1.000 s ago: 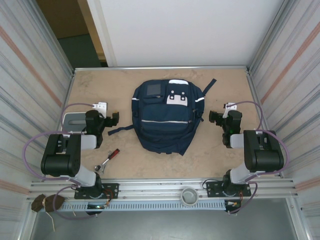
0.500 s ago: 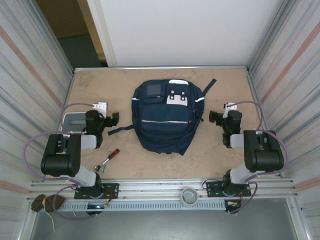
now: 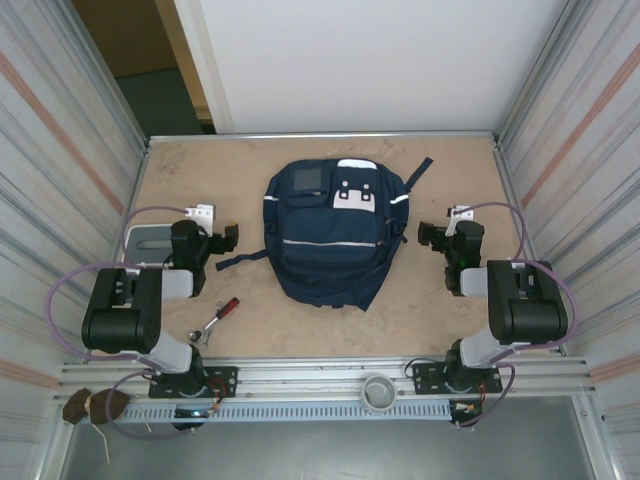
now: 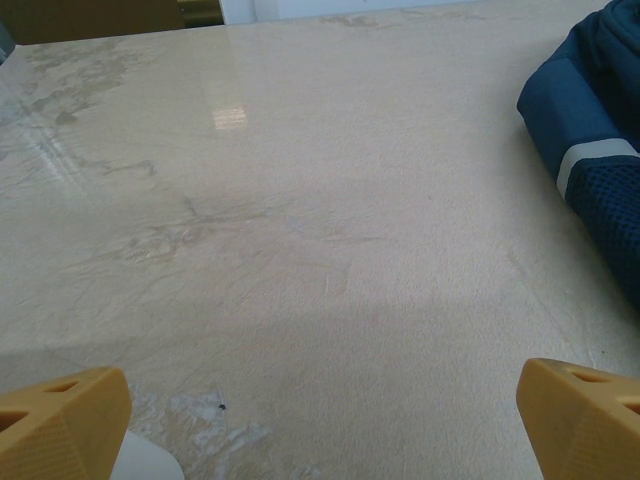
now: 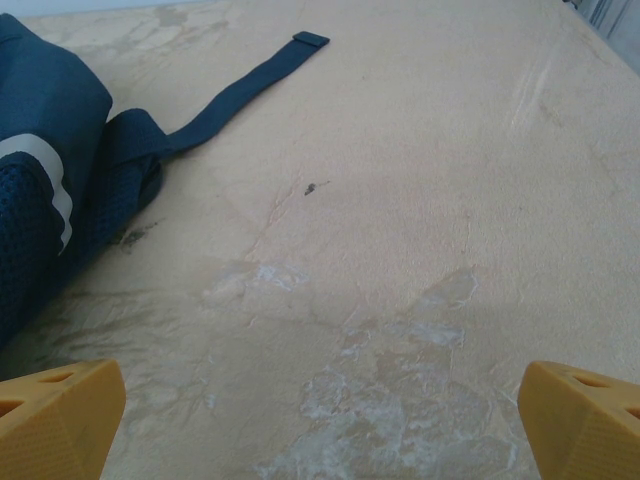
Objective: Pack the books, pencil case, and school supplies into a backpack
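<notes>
**Backpack flat at mid-table; both grippers spread and empty.**

We found the beige table (image 3: 200, 180) bearing the navy backpack (image 3: 335, 235) at its centre, between the two arms. It lay flat, front face up, with its white patch (image 3: 355, 195) and grey square patch (image 3: 307, 181) toward the far edge. Whether its zips were closed we could not tell from above. The left gripper (image 4: 320, 420) hung near the pack's left side over bare tabletop, jaws spread wide with nothing between them. The right gripper (image 5: 320, 415) stood likewise near the pack's right side, jaws apart and empty. A grey flat item (image 3: 150, 240), partly hidden by the left arm, lay at the table's left edge. A dark strap (image 5: 240, 85) trailed flat from the pack's far right corner. A red-handled metal tool (image 3: 222, 318) lay near the left arm's base, apart from the pack.
</notes>
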Controlling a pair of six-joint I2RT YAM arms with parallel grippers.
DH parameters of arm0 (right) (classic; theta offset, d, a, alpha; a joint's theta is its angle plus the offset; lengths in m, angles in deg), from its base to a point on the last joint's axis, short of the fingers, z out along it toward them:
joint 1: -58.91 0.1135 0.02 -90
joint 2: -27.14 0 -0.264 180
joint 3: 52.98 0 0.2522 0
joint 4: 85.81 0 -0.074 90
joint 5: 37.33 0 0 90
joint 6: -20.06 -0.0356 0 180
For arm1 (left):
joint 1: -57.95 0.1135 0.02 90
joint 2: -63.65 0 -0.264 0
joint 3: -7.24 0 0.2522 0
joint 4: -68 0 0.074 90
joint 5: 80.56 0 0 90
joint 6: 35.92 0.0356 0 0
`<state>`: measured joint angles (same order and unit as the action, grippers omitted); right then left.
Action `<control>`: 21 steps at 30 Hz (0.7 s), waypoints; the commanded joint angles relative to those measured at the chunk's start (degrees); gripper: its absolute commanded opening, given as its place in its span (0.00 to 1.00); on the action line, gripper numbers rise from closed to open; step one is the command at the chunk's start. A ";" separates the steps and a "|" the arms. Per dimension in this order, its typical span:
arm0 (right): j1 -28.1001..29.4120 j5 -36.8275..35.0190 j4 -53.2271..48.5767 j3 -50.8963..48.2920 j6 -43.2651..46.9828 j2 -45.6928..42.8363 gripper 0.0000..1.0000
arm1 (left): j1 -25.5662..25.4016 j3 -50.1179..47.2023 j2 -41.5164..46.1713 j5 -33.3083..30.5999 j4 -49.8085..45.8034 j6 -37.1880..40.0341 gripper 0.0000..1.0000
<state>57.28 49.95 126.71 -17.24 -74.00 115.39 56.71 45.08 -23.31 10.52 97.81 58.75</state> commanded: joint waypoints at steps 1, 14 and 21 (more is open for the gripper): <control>-0.35 0.61 -0.19 1.48 -0.98 0.05 0.99 | -0.08 -0.26 0.30 0.89 1.25 -0.27 0.99; -0.27 0.61 -0.31 1.44 -0.97 0.11 0.99 | -0.08 -0.34 0.31 0.85 1.25 -0.27 0.99; -0.39 0.70 -0.47 1.50 -0.96 0.10 0.99 | -0.06 -0.32 0.38 0.77 1.33 -0.40 0.99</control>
<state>57.28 49.95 126.68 -17.24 -74.00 115.39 56.71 45.08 -23.31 10.96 97.81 58.75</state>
